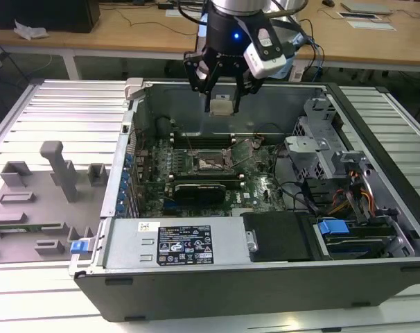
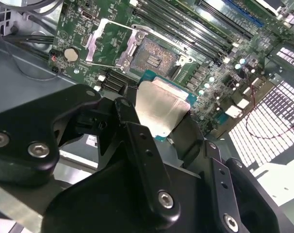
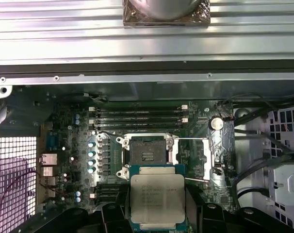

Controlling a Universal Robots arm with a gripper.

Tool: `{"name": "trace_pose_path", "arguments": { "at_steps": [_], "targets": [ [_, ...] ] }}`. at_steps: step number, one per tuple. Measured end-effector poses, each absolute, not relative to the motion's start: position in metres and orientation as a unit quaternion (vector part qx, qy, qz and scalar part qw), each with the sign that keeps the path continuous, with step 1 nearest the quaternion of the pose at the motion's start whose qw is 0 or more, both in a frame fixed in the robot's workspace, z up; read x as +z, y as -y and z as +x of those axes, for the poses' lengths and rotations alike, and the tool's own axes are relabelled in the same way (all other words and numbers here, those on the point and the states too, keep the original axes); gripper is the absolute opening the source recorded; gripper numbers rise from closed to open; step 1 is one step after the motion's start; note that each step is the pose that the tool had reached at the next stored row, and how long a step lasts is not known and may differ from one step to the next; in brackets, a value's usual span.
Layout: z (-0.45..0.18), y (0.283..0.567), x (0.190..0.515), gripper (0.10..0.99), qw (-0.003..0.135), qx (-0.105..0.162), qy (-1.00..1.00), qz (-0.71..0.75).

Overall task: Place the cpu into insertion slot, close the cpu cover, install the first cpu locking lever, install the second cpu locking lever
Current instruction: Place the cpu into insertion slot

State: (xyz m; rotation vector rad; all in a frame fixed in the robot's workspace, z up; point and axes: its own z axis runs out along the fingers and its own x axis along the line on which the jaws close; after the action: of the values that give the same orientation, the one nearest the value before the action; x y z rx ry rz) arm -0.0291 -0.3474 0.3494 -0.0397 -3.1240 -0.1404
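My gripper (image 1: pixel 222 97) hangs over the open computer case, above the motherboard (image 1: pixel 196 173), and is shut on the cpu (image 1: pixel 222 107). Both wrist views show the cpu (image 3: pixel 156 196) (image 2: pixel 162 108) as a silver-topped square chip on a green edge, pinched between two black fingers (image 2: pixel 130 121). Below it lies the insertion slot (image 3: pixel 144 154) (image 2: pixel 156 58), bare, with its pin field exposed. The cpu cover (image 3: pixel 205 155) (image 2: pixel 110 41) is swung open beside the slot. Thin wire locking levers (image 3: pixel 108 133) stand released along the slot's sides.
Long black RAM slots (image 3: pixel 137 115) run beside the socket. A power supply (image 1: pixel 175 243) sits at the case front, and a drive cage with cables (image 1: pixel 335 180) is on the exterior view's right. A grey fixture tray (image 1: pixel 37 201) lies outside the case on the left.
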Motion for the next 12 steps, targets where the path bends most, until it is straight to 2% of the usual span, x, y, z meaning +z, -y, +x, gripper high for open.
{"name": "trace_pose_path", "arguments": {
  "at_steps": [12],
  "targets": [
    [-0.03,0.347,0.335,0.541,0.004,-0.045,0.999,-0.026]
  ]
}}
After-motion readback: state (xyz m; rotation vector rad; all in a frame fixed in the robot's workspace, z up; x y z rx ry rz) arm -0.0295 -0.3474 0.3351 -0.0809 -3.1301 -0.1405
